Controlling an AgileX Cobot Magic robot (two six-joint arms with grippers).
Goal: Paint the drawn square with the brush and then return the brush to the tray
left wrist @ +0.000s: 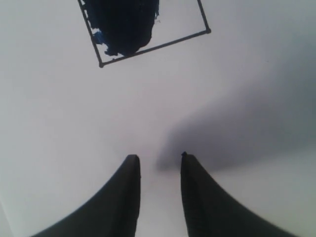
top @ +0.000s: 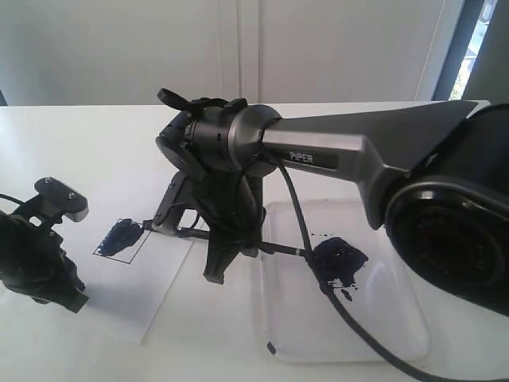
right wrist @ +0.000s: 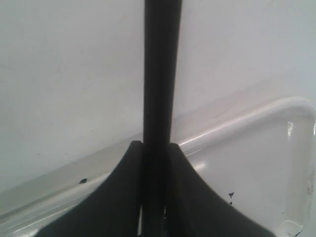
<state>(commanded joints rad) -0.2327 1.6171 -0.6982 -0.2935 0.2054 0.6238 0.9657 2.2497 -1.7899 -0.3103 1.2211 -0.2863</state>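
Right pincer (right wrist: 154,144) clamps the long black-handled paintbrush (right wrist: 162,74) over the glossy white plastic tray (top: 382,310), apparently painting the drawn square with it; more painting comes next.

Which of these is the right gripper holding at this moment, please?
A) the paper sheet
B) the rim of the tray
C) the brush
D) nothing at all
C: in the right wrist view the right gripper is shut on the black handle of the brush, with the rim of the tray lying untouched beneath it.
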